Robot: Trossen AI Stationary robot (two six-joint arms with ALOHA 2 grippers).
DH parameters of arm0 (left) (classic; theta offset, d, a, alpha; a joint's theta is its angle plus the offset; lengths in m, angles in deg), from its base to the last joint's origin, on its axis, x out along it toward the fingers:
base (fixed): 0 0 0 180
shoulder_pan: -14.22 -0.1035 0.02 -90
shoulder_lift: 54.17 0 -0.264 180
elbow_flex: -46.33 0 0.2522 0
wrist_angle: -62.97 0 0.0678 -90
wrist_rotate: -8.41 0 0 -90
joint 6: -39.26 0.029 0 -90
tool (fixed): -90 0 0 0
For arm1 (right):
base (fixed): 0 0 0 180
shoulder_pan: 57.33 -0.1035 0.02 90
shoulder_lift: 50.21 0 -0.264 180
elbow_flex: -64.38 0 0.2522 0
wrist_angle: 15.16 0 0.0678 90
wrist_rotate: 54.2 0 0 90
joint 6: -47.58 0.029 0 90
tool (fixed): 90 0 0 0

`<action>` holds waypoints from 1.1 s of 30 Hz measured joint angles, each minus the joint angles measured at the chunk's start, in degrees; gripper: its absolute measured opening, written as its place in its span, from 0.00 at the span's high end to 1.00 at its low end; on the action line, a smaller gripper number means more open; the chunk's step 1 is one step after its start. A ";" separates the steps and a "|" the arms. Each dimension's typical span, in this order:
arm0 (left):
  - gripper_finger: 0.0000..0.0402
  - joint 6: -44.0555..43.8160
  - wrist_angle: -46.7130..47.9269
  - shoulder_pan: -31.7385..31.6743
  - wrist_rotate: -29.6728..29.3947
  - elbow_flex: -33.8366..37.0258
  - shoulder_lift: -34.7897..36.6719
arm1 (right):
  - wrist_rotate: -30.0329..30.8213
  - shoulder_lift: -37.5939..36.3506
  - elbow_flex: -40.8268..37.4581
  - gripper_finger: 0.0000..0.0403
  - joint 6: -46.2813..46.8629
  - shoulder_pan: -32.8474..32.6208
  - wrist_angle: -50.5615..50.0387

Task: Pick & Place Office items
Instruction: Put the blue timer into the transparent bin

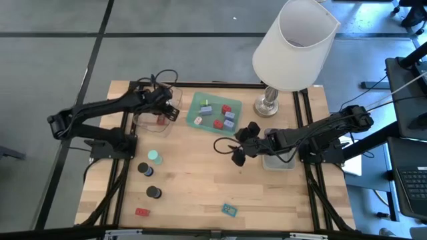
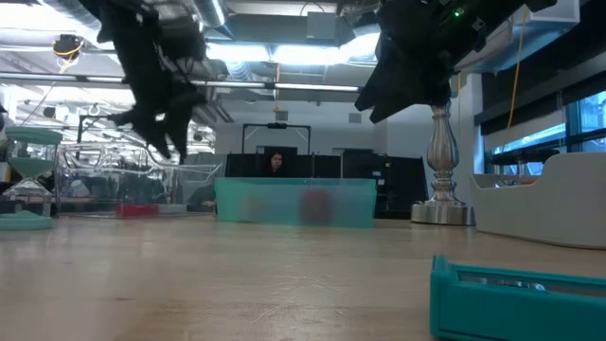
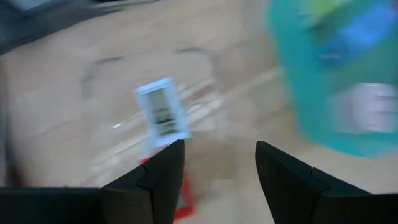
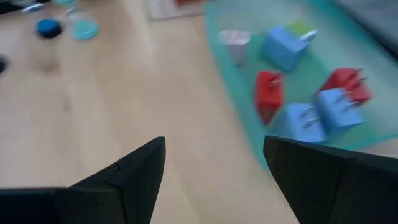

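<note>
My left gripper [image 1: 168,109] [image 3: 217,155] is open and empty above the clear tray [image 1: 152,120]. A white-lavender piece [image 3: 161,115] and a red piece [image 3: 181,196] [image 1: 160,121] show inside that tray's outline. My right gripper [image 1: 241,145] [image 4: 214,146] is open and empty above the bare wood, just to the right of the green tray [image 1: 215,111]. That tray holds several red and blue blocks [image 4: 311,102]. A mint cap [image 1: 154,157], two black caps [image 1: 145,170] [image 1: 154,193], a flat red piece [image 1: 141,212] and a teal rectangle [image 1: 230,209] lie on the table.
A big white-shaded lamp [image 1: 293,47] stands at the far right, its metal foot [image 1: 268,105] beside the green tray. A grey tray [image 1: 279,160] sits under the right arm. In the low view the teal rectangle [image 2: 516,298] lies close to the camera.
</note>
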 joint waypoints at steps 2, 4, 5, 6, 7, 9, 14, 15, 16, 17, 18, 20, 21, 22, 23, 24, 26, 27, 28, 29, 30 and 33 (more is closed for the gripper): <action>0.53 -0.22 -0.69 2.18 1.60 -0.72 1.55 | -2.53 0.00 0.00 0.31 -0.02 -0.53 0.00; 0.54 -0.28 -2.47 5.13 1.81 -0.91 3.24 | -2.88 0.00 0.00 0.31 -0.13 -1.61 0.00; 0.55 -0.34 -3.16 6.69 1.78 -0.91 4.22 | -2.75 0.01 0.00 0.31 -0.22 -2.32 0.01; 0.56 -0.43 -3.91 8.35 1.76 -0.91 5.17 | -2.63 0.00 0.00 0.31 -0.22 -3.14 0.02; 0.56 -0.49 -4.81 10.06 1.66 -0.91 5.98 | -2.65 0.01 0.00 0.31 -0.22 -4.08 0.03; 0.57 -0.65 -6.11 13.57 1.63 -0.91 7.44 | -2.91 0.01 0.00 0.31 -0.10 -6.47 0.04; 0.58 -2.56 -10.09 22.69 1.20 -0.91 9.48 | -2.84 0.00 0.00 0.31 1.70 -14.54 0.55; 0.58 -2.98 -11.07 24.48 0.59 -0.91 9.50 | -2.32 0.03 0.00 0.31 2.05 -16.50 0.90; 0.58 -3.33 -12.08 26.31 -0.12 -0.91 9.50 | -1.30 0.38 0.01 0.31 2.62 -18.48 1.61; 0.58 -3.41 -13.20 28.04 -0.78 -0.91 9.47 | -0.41 1.00 0.04 0.31 2.97 -20.42 2.80; 0.58 -3.42 -14.38 29.69 -1.40 -0.91 9.37 | 0.34 1.77 0.04 0.31 3.00 -22.46 3.49; 0.58 -3.45 -16.38 32.66 -2.49 -0.91 8.90 | 1.77 4.07 0.00 0.31 3.01 -26.03 6.79; 0.58 -3.45 -16.81 33.99 -3.07 -0.90 8.83 | 1.97 5.61 0.04 0.31 2.83 -27.60 9.37; 0.58 -3.45 -17.47 35.23 -3.55 -0.89 8.82 | 2.02 7.18 0.03 0.31 2.51 -29.00 11.26; 0.58 -3.45 -18.60 36.35 -4.12 -0.90 8.70 | 2.03 9.01 0.02 0.31 1.75 -30.30 13.70; 0.58 -3.45 -19.20 37.43 -4.70 -0.97 8.57 | 2.02 11.04 0.02 0.31 1.14 -31.45 16.71; 0.58 -3.45 -19.14 39.29 -5.99 -0.93 8.50 | 2.05 14.68 0.02 0.31 -0.87 -33.56 21.89; 0.58 -3.45 -19.45 40.04 -6.55 -0.93 8.52 | 2.03 16.50 0.02 0.31 -1.79 -34.46 24.09; 0.58 -3.45 -19.47 40.72 -7.11 -0.93 8.52 | 2.00 18.27 0.02 0.31 -2.74 -35.13 26.12; 0.58 -3.45 -19.32 41.31 -7.63 -0.93 8.52 | 2.01 19.85 0.02 0.31 -3.07 -35.70 27.43; 0.58 -3.45 -19.27 41.82 -8.09 -0.93 8.52 | 2.08 21.24 0.02 0.31 -3.09 -36.06 27.89; 0.58 -3.45 -19.23 43.01 -8.91 -0.93 8.52 | 2.45 24.23 0.00 0.31 -2.34 -36.22 29.32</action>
